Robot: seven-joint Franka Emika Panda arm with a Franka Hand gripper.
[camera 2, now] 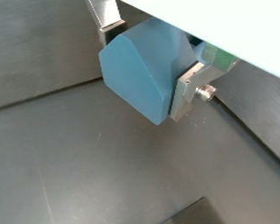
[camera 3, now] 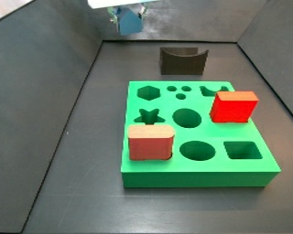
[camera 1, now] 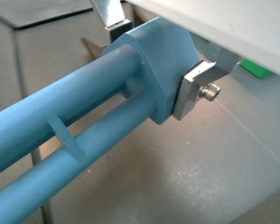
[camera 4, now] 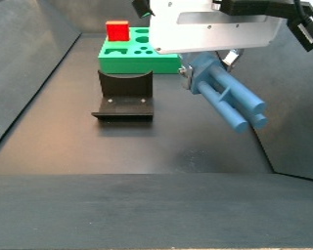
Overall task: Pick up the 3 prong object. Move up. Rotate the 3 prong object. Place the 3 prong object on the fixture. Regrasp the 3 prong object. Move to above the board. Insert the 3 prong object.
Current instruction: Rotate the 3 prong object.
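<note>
Gripper point(camera 4: 205, 61), upper right of a side view: pinching the 3 prong object point(camera 4: 226, 94) at one end, raised clear of the floor, slanting down. Fixture point(camera 4: 124, 101) left of it; board point(camera 3: 198, 137) mid-frame beyond.

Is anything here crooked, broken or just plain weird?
Nothing looks damaged or spilled. The one odd sight: the gripper holds the 3 prong object in mid-air by one end, so it hangs slanted rather than level. The red cube and pink block sit on the board, beyond the fixture.
</note>
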